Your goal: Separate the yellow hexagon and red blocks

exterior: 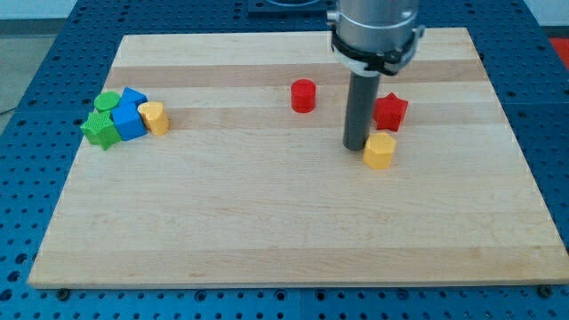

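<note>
A yellow hexagon block (380,151) lies right of centre on the wooden board (267,222). A red star-shaped block (390,111) sits just above it toward the view's top, close to it or touching. A red cylinder (303,95) stands apart, further to the view's left. My tip (356,147) is down on the board right beside the yellow hexagon's left side and left of the red star, touching or nearly touching the hexagon.
At the view's left a cluster holds a yellow heart-shaped block, a blue block (130,118) with another blue one (133,96) behind it, a green star (100,130) and a green cylinder (108,101). A blue perforated table (36,98) surrounds the board.
</note>
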